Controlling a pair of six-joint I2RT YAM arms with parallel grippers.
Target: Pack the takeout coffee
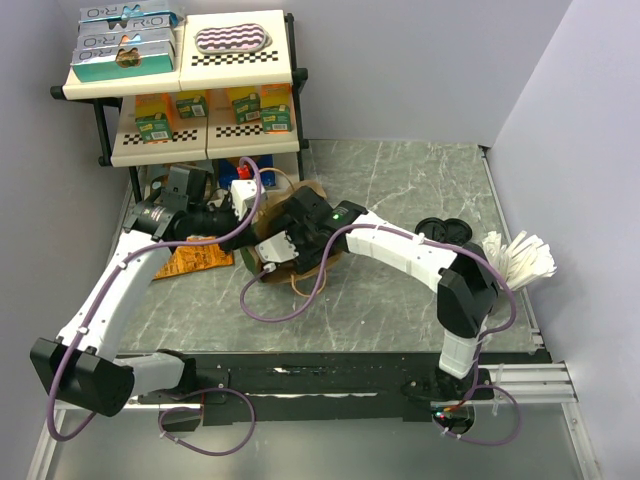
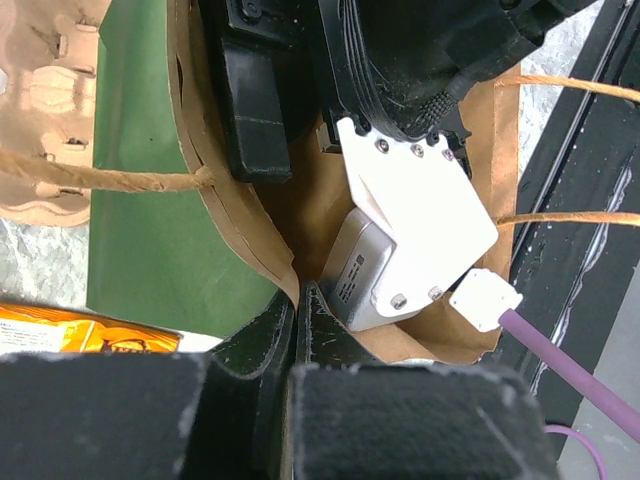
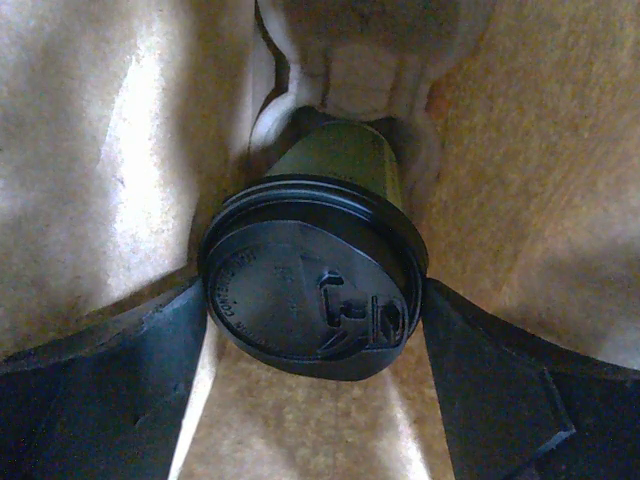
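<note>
The takeout coffee (image 3: 310, 290), a green cup under a round black lid, lies deep inside the brown paper bag (image 3: 120, 150). Its base sits in a pocket of the moulded-pulp carrier (image 3: 350, 60). My right gripper (image 3: 315, 320) reaches into the bag, and its fingers (image 3: 120, 400) press the lid's rim from both sides. In the top view the right gripper (image 1: 290, 245) is buried in the bag (image 1: 305, 200). My left gripper (image 2: 296, 310) is shut on the bag's rim (image 2: 240, 230) and holds the mouth apart; in the top view the left gripper (image 1: 235, 218) is at the bag's left side.
An orange snack packet (image 1: 195, 258) lies left of the bag. Black lids (image 1: 445, 230) and a white bundle (image 1: 520, 258) sit at the right. A shelf (image 1: 180, 90) with boxes stands at the back left. A pale pulp piece (image 2: 40, 110) lies outside the bag.
</note>
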